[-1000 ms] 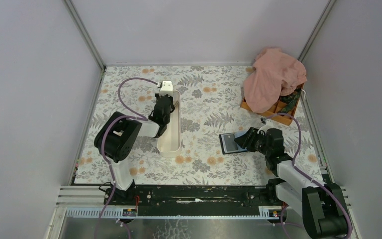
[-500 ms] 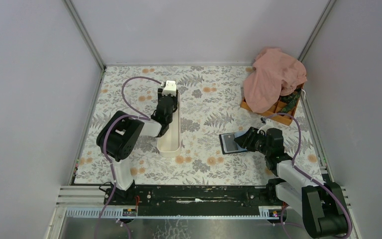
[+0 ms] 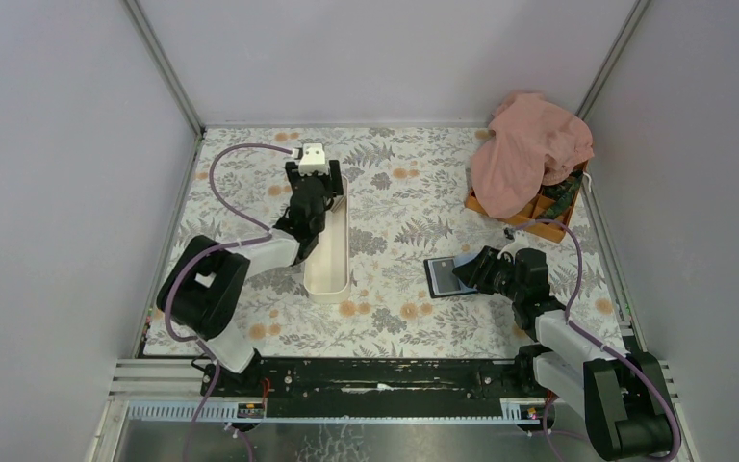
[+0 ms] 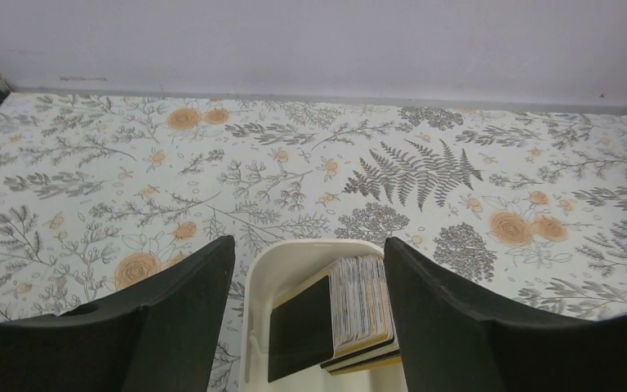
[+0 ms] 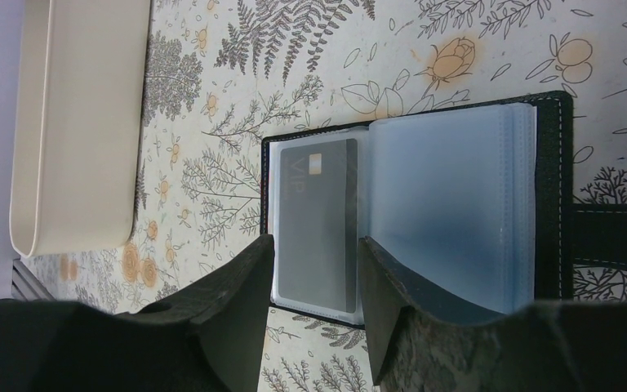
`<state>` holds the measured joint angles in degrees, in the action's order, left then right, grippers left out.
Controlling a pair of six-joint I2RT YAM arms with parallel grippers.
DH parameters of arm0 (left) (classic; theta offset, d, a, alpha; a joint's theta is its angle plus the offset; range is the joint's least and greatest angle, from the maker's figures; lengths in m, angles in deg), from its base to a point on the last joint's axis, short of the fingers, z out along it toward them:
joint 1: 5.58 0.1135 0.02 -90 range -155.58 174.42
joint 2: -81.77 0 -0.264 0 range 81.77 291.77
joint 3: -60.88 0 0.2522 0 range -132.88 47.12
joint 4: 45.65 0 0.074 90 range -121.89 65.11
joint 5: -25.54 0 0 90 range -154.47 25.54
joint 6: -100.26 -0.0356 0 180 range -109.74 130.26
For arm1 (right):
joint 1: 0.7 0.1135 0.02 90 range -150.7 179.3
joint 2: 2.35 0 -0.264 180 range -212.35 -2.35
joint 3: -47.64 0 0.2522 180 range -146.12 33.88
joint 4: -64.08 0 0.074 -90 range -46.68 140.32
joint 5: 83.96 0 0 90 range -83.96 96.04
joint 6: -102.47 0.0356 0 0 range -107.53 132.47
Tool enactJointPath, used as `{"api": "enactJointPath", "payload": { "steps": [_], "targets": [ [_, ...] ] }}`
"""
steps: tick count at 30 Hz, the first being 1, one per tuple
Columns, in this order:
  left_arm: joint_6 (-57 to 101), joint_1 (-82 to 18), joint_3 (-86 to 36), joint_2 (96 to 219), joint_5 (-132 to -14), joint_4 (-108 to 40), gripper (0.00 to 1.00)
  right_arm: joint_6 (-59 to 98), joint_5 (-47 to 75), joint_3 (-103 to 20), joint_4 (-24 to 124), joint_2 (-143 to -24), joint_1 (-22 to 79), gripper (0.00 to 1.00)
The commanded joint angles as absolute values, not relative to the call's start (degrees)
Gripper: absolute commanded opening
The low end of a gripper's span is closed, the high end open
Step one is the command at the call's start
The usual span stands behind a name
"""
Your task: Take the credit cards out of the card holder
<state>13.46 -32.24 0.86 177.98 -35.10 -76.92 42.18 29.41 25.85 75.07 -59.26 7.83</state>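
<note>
The long white oblong tray (image 3: pixel 328 279) lies on the flower-patterned desk (image 3: pixel 414 183). The small black folding card holder (image 5: pixel 449 204) lies to the right of this tray, apart from it, opened flat with its clear sleeves up. One grey card marked VIP (image 5: pixel 314 220) sits in the sleeve on the tray's side.

The right fingers (image 5: pixel 237 327) stand partly apart at the holder's edge, one on each side of this card's end. They grip nothing that I can see. The left fingers (image 4: pixel 184 314) hang wide apart above the tray's far end, empty, and a small stack of cards (image 4: pixel 361 304) rests inside the tray below them.

I judge that some cards are already out and the grey one is next. It calls for a thin pinch on the card's free edge and a pull along the sleeve — otherwise the light holder may slide with it.
</note>
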Motion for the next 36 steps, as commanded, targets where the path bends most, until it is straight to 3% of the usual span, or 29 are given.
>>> {"api": "enactJointPath", "payload": {
  "steps": [1,10,15,19,23,26,36],
  "targets": [
    [19.15,-32.68,0.22,174.69,-35.0,-70.69,0.75,42.41,30.15,25.96,78.14,-58.61,8.04,0.49],
    [30.15,-34.31,-0.7,169.42,-46.35,-61.77,0.72,42.46,29.24,25.93,77.09,-57.04,8.08,0.5],
    [33.94,-43.43,-1.31,168.22,-50.75,-58.77,0.65,42.11,31.71,25.01,77.5,-56.12,8.09,0.48],
    [33.95,-53.61,-3.76,171.8,-50.55,-59.09,0.4,41.77,31.72,24.33,76.52,-55.69,8.05,0.33],
    [38.44,-57.12,-5.35,178.35,-59.24,-63.15,0.01,41.86,31.08,24.05,75.18,-54.93,8.01,0.18],
    [42.17,-57.73,-6.09,182.39,-63.41,-64.85,0.0,42.04,29.46,23.88,73.63,-54.13,8.08,0.11],
    [51.64,-59.08,-3.51,188.76,-71.64,-69.84,0.0,44.73,27.54,22.68,74.67,-61.19,8.04,0.04]
  ]
}}
